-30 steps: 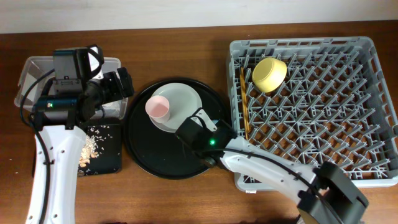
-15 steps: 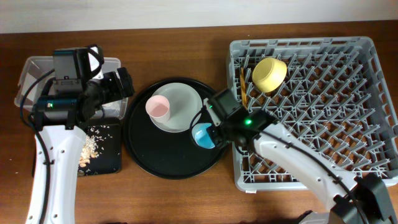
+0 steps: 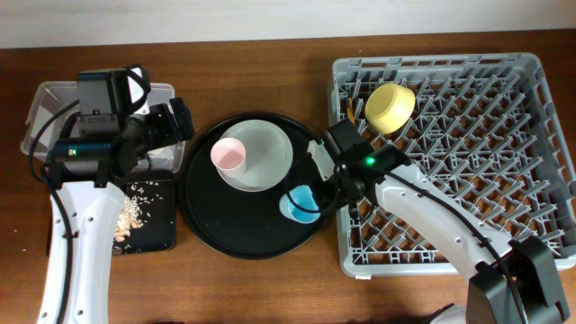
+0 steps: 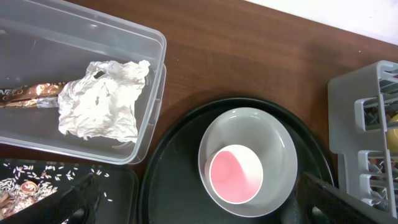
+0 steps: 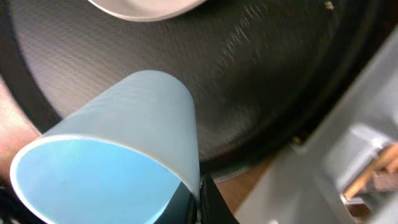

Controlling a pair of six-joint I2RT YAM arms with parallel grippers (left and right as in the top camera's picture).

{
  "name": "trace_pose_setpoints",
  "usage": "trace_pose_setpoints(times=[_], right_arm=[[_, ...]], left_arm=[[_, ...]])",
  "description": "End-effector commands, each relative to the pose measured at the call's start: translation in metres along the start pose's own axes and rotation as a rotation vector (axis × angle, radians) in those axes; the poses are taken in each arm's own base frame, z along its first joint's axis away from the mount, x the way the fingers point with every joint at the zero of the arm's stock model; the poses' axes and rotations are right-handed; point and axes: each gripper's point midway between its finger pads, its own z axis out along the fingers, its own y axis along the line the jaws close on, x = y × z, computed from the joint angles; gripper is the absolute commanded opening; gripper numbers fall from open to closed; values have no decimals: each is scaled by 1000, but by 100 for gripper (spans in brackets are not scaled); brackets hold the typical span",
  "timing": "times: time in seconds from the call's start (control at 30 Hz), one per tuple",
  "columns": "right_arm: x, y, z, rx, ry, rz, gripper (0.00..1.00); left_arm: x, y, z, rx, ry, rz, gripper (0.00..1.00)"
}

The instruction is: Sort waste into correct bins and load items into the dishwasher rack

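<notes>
My right gripper (image 3: 317, 200) is shut on the rim of the light blue cup (image 3: 298, 203), holding it over the right edge of the round black tray; the cup fills the right wrist view (image 5: 118, 155). The pink cup (image 3: 229, 156) sits on the grey-green plate (image 3: 261, 155) on that tray. The yellow bowl (image 3: 390, 106) and the chopsticks (image 3: 352, 121) are in the grey rack (image 3: 504, 90). My left gripper (image 4: 199, 202) is open and empty above the tray's left side. The white napkin (image 4: 102, 99) and the gold-brown wrapper (image 4: 28, 96) lie in the clear box (image 4: 149, 74). Food scraps (image 3: 135, 209) lie on the flat black tray (image 3: 157, 229).
The large round black tray (image 3: 225, 225) lies between the bins and the rack. The clear box (image 3: 40, 103) stands at the far left behind the flat black tray. Bare wooden table (image 3: 252, 288) runs along the front.
My right arm swung from the tray's front toward the rack, carrying the light blue cup with it. The left arm has not moved.
</notes>
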Motion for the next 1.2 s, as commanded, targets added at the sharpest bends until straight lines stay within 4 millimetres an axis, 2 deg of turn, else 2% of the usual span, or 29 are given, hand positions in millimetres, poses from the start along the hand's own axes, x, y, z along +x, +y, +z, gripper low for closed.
trace_pose_setpoints(times=[0.0, 0.1, 0.17, 0.3, 0.43, 0.63, 0.73, 0.93, 1.0, 1.17], right_arm=[[-3, -12, -2, 72, -3, 3, 4], [-3, -12, -2, 72, -4, 2, 6], [-3, -11, -2, 68, -3, 1, 20], [-3, -2, 0, 64, -4, -27, 31], [-14, 2, -6, 74, -36, -43, 31], [-45, 16, -41, 63, -112, -60, 29], [-51, 26, -54, 41, -123, -73, 25], [-34, 76, -42, -18, -77, -240, 24], [-28, 81, -35, 53, -66, -289, 25], [-19, 74, -13, 202, -27, -350, 25]], left_arm=[[-5, -1, -4, 3, -16, -3, 99], [-5, -1, -4, 3, -16, -3, 99], [-5, -1, -4, 3, -16, -3, 99], [-5, -1, -4, 3, -16, -3, 99], [-5, -1, -4, 3, -17, -3, 99], [-5, -1, -4, 3, -16, -3, 99], [-5, -1, -4, 3, -16, -3, 99], [-5, -1, -4, 3, -16, -3, 99], [-5, -1, -4, 3, -16, -3, 99], [-5, -1, -4, 3, -16, -3, 99]])
